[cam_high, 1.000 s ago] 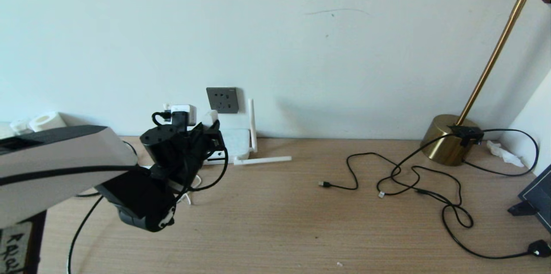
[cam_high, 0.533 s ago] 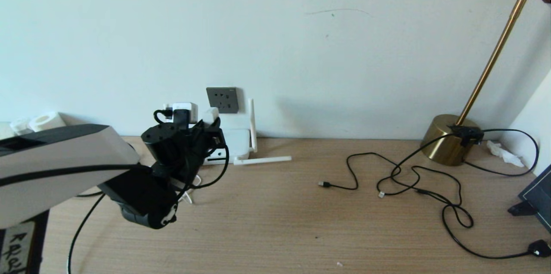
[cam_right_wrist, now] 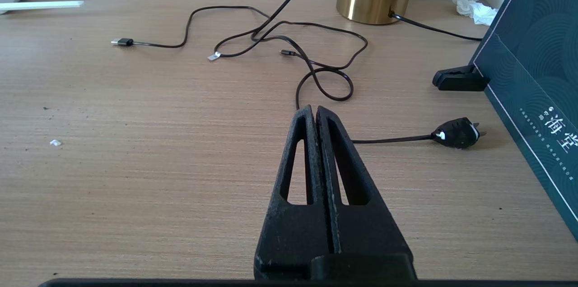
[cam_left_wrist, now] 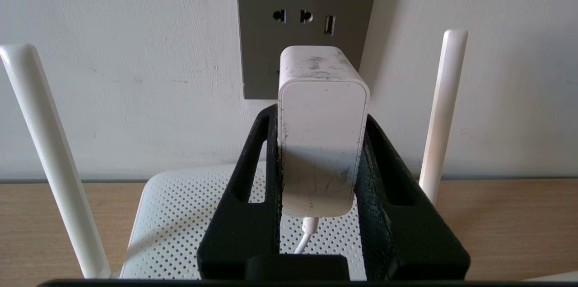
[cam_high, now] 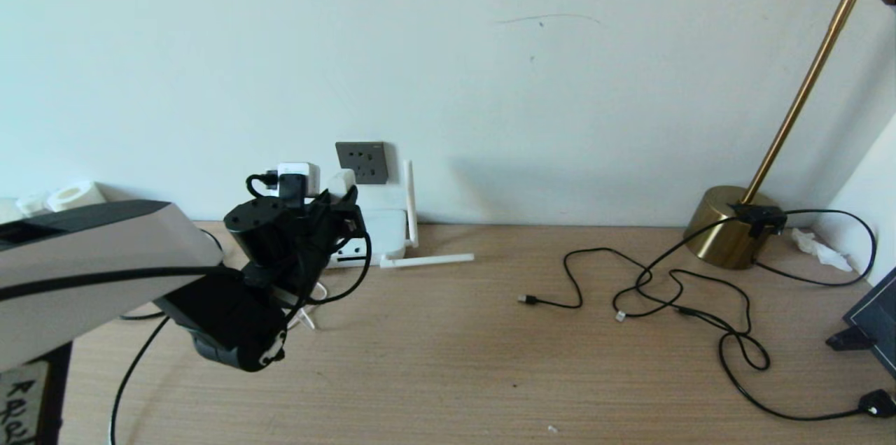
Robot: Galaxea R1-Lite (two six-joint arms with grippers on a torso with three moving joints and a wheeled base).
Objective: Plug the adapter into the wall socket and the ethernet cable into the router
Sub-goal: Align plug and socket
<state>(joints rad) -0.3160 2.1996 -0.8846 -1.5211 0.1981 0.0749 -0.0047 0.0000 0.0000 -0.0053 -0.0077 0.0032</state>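
My left gripper is shut on the white adapter, holding it by its two sides with its thin white cord hanging down. The adapter's far end stands before the lower half of the dark grey wall socket; its pins are hidden, so I cannot tell whether they are in. The white router lies directly beneath, antennas up. The head view shows the socket, adapter and router together at the wall. A thicker black cable runs under my left arm, plug end hidden. My right gripper is shut and empty.
Thin black cords with small plugs sprawl over the right of the wooden desk. A brass lamp base stands at the back right, a dark box at the right edge, and one router antenna lies flat on the desk.
My left gripper with the adapter has shifted slightly upward in front of the socket. Nothing else has moved.
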